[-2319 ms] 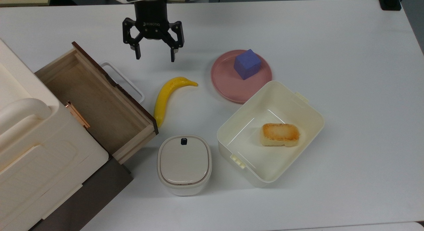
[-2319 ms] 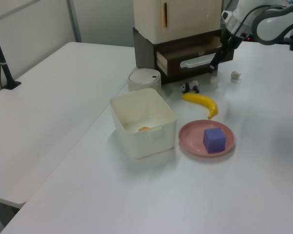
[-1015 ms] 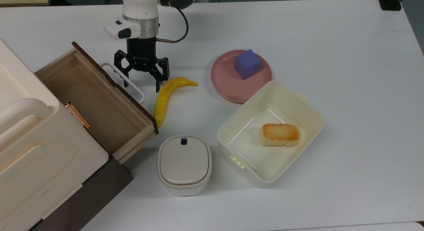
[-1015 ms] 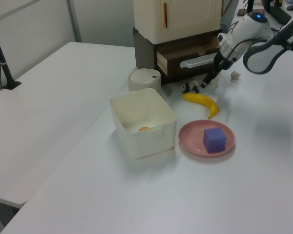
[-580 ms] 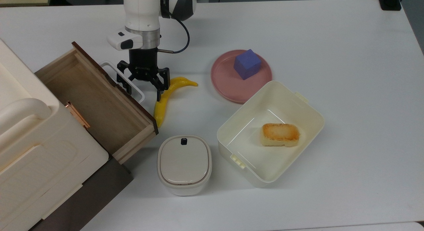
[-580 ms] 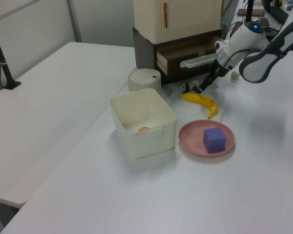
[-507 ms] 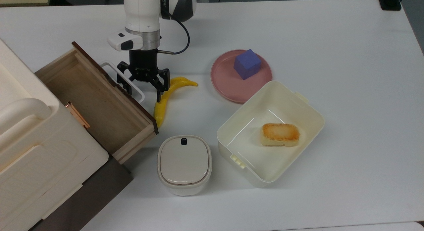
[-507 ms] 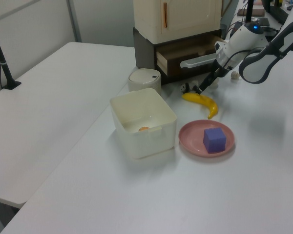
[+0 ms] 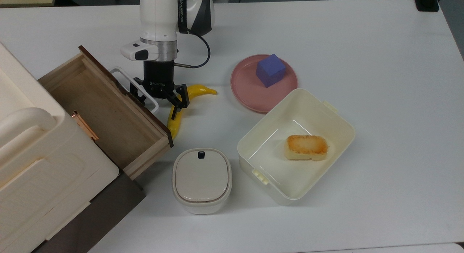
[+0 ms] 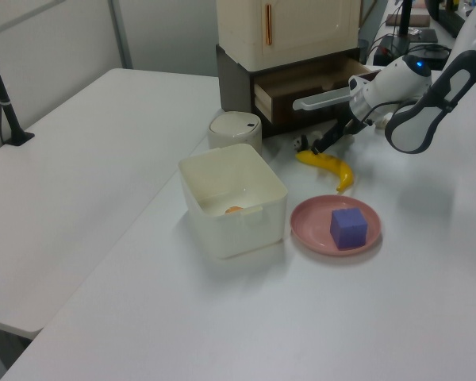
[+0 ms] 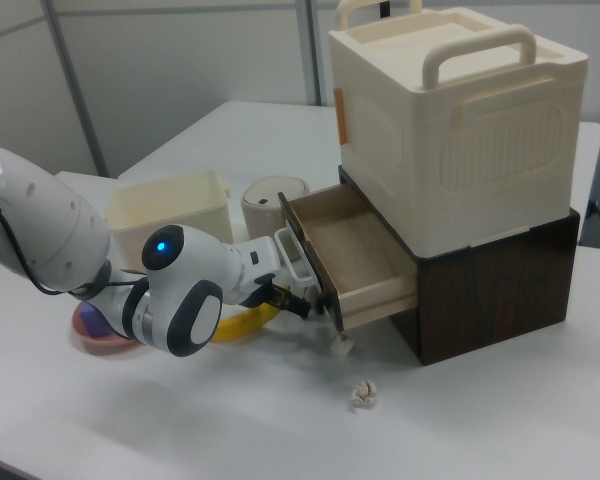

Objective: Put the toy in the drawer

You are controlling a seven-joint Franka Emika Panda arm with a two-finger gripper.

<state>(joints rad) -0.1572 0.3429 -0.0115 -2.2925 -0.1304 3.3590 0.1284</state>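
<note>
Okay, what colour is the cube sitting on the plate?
Purple. The cube on the pink plate shows best in the top view.

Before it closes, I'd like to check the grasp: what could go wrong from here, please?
1. One finger of the open hand overlaps the long yellow banana in the top view; closing may shove it.
2. The other finger is beside the white loop handle of the light-wood drawer and could catch it.

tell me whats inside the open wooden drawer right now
The drawer shows bare wood floor and nothing lying on it; the cream box stacked above covers its back part, so that stretch cannot be checked.
</note>
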